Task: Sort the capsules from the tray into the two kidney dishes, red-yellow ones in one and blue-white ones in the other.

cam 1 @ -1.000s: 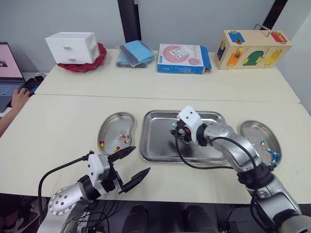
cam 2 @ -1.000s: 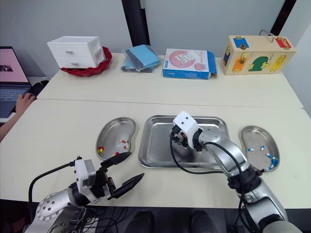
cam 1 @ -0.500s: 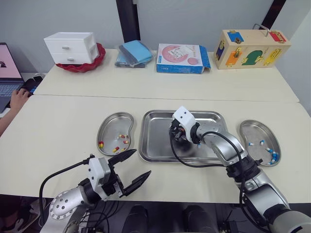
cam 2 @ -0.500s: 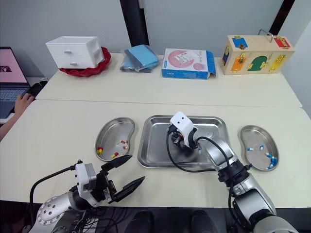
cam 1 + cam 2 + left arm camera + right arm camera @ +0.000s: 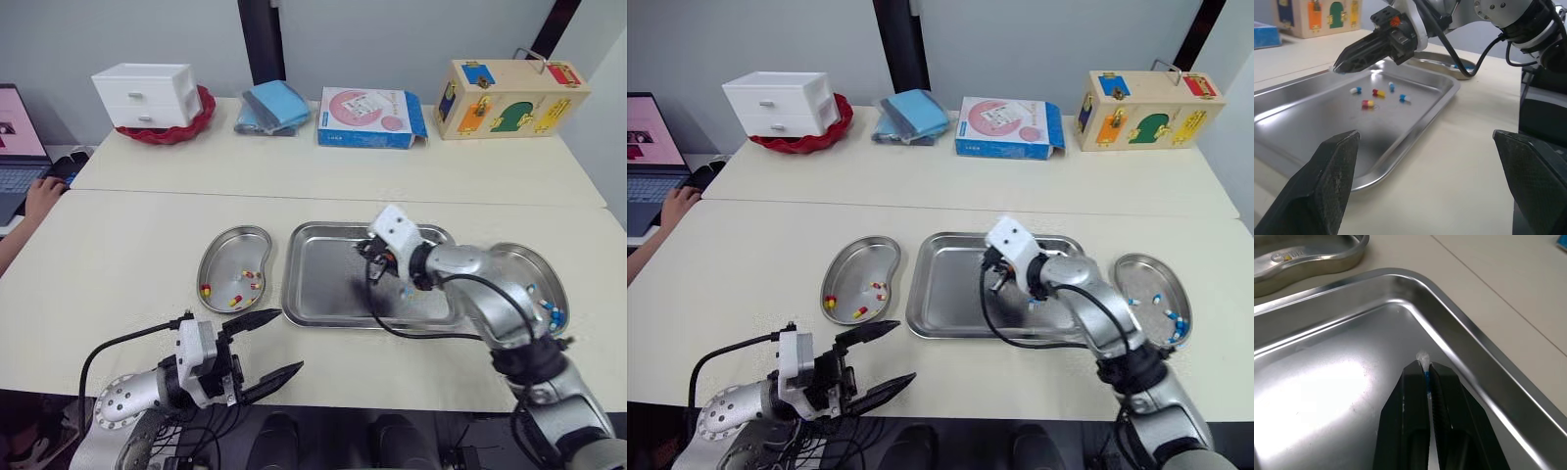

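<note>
The steel tray (image 5: 313,289) lies mid-table with several capsules (image 5: 1368,103) of both kinds loose in it. The left kidney dish (image 5: 225,247) holds red-yellow capsules. The right kidney dish (image 5: 524,262) holds blue-white ones. My right gripper (image 5: 374,266) hangs over the tray's middle, fingers pointing down and left. It is shut on a blue-white capsule (image 5: 1424,366), clear in the right wrist view. My left gripper (image 5: 270,347) is open and empty, low at the table's near edge, in front of the left dish.
Along the back stand a white drawer box in a red bowl (image 5: 147,96), folded blue cloths (image 5: 272,106), a pink-and-blue carton (image 5: 368,118) and a wooden lock box (image 5: 509,98). A laptop and a person's hand (image 5: 41,196) are at far left.
My right gripper has closed over the tray and now holds a blue-white capsule. My left gripper has stayed in much the same place, still open.
</note>
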`<action>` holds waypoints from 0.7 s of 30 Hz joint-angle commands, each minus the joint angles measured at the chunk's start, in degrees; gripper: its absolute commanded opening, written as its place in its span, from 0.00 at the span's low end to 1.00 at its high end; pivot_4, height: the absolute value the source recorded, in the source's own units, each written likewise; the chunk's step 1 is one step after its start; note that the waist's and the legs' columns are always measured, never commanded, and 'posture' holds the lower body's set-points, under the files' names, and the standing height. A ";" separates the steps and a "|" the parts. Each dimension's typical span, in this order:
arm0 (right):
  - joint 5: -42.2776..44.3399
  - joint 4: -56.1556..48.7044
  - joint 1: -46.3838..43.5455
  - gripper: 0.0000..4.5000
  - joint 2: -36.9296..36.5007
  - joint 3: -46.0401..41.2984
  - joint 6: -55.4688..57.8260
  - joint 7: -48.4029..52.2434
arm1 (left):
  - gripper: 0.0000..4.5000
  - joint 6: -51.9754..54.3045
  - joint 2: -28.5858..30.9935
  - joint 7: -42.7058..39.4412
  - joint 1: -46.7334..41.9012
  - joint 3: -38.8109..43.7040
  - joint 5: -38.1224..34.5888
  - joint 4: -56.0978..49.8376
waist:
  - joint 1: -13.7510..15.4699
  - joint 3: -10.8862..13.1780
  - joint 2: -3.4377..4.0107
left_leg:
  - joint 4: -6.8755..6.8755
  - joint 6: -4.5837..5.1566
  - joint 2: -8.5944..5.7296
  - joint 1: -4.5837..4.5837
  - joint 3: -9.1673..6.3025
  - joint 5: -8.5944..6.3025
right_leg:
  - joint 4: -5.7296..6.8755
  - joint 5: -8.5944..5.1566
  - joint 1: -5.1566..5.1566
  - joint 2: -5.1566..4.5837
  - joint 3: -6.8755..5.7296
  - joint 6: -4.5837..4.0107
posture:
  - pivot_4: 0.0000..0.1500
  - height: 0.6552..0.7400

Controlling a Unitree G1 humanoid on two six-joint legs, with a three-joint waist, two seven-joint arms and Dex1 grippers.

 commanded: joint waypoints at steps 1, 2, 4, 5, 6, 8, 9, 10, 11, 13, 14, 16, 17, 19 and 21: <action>5.87 -9.43 5.79 0.01 -4.36 -12.40 5.40 2.25 | 1.00 -0.66 0.63 -3.94 -2.00 -0.32 -2.59 0.88 | -0.14 0.00 0.01 | 0.00 0.00 0.00 0.02 0.02 0.00 | 0.00 0.00 0.00 0.00 0.02 0.00 | 1.00 1.00; 7.49 -11.03 8.00 0.01 -5.47 -16.16 6.91 2.56 | 1.00 -0.63 0.53 -4.64 -2.68 -0.45 -2.93 1.33 | -0.23 0.00 0.01 | 0.00 0.00 0.00 0.02 0.03 0.00 | 0.01 0.00 0.00 0.00 0.03 0.00 | 1.00 1.00; 10.32 -13.10 11.11 0.01 -6.86 -21.99 9.89 2.85 | 1.00 -0.65 0.24 -5.50 -3.67 -0.59 -3.26 2.03 | -0.38 0.00 0.01 | 0.00 0.00 0.01 0.03 0.03 0.00 | 0.04 0.00 0.00 0.01 0.03 0.00 | 1.00 1.00; 11.57 -13.98 13.00 0.01 -7.62 -25.48 11.38 3.07 | 1.00 -0.75 0.03 -6.09 -4.15 -0.77 -3.38 2.43 | -0.68 0.00 0.03 | 0.00 0.01 0.01 0.05 0.03 0.00 | 0.04 0.00 0.01 0.02 0.03 0.00 | 1.00 1.00; 12.71 -14.66 14.63 0.01 -8.22 -28.73 12.87 3.20 | 1.00 -0.81 -0.15 -6.55 -4.55 -0.95 -3.49 2.80 | -0.73 -0.01 0.04 | -0.01 0.01 0.01 0.08 0.05 0.00 | 0.04 0.00 0.01 0.02 0.08 0.00 | 1.00 1.00; 13.99 -15.40 17.16 0.01 -9.22 -33.43 14.76 2.75 | 1.00 -0.94 -0.56 -7.23 -5.12 -1.18 -3.63 3.32 | -0.71 -0.01 0.04 | -0.03 0.02 0.01 0.08 0.05 0.00 | 0.03 0.00 0.01 0.03 0.07 0.00 | 1.00 1.00; 14.29 -15.31 18.64 0.01 -9.77 -35.98 15.44 2.62 | 1.00 -0.92 -0.71 -7.65 -5.37 -1.37 -3.84 3.46 | -0.70 -0.01 0.04 | -0.03 0.02 0.00 0.07 0.07 0.00 | 0.03 0.00 0.01 0.03 0.10 0.00 | 1.00 1.00; 14.35 -15.03 20.04 0.01 -10.33 -38.22 15.88 2.40 | 1.00 -0.88 -0.88 -8.01 -5.57 -1.49 -4.04 3.56 | -0.51 -0.01 0.04 | -0.02 0.02 0.00 0.07 0.08 0.00 | 0.03 0.00 0.01 0.02 0.10 0.00 | 1.00 1.00; 14.13 -14.50 21.57 0.01 -11.06 -40.30 16.06 2.16 | 1.00 -0.69 -1.07 -8.50 -5.80 -1.56 -4.44 3.65 | -0.46 -0.01 0.04 | -0.02 0.01 0.00 0.07 0.08 0.00 | 0.02 0.00 0.02 0.02 0.09 0.00 | 1.00 1.00; 13.86 -13.74 23.99 0.01 -12.36 -42.80 15.79 1.92 | 1.00 -0.13 -1.28 -9.08 -6.07 -1.54 -5.13 3.73 | -0.43 -0.01 0.04 | -0.01 0.01 0.00 0.07 0.08 0.00 | 0.02 0.00 0.05 0.02 0.08 0.00 | 1.00 1.00; 13.82 -13.45 24.92 0.01 -12.96 -43.45 15.50 1.76 | 1.00 -0.07 -1.31 -9.29 -6.25 -1.47 -5.25 3.87 | -0.43 -0.01 0.04 | 0.00 0.01 0.00 0.07 0.08 0.00 | 0.02 0.00 0.05 0.02 0.08 0.00 | 1.00 1.00; 13.32 -12.58 26.31 0.01 -14.09 -44.43 15.31 1.02 | 1.00 -0.40 -1.13 -10.09 -6.74 -1.47 -5.25 4.39 | -0.43 -0.01 0.04 | 0.00 0.01 0.00 0.08 0.08 0.00 | 0.03 0.00 0.05 0.02 0.08 0.00 | 1.00 1.00; 13.20 -12.26 26.73 0.01 -14.46 -44.73 15.28 0.65 | 1.00 -0.54 -1.06 -10.44 -6.93 -1.47 -5.20 4.60 | -0.51 -0.01 0.04 | 0.00 0.01 0.00 0.09 0.08 0.00 | 0.03 0.00 0.06 0.02 0.08 0.00 | 1.00 1.00; 12.07 -10.44 27.68 0.01 -15.60 -45.54 16.23 -0.74 | 1.00 -0.89 -1.34 -11.11 -7.73 -1.35 -5.37 5.30 | -0.53 -0.01 0.05 | 0.00 0.02 0.00 0.10 0.09 0.00 | 0.03 0.00 0.06 0.02 0.10 0.00 | 1.00 1.00; 11.34 -9.18 28.65 0.01 -16.25 -45.99 17.19 -2.10 | 1.00 -1.29 -1.69 -11.54 -8.08 -1.34 -5.42 5.59 | -0.48 -0.01 0.05 | 0.00 0.02 0.00 0.09 0.09 0.00 | 0.02 0.00 0.07 0.02 0.09 0.00 | 1.00 1.00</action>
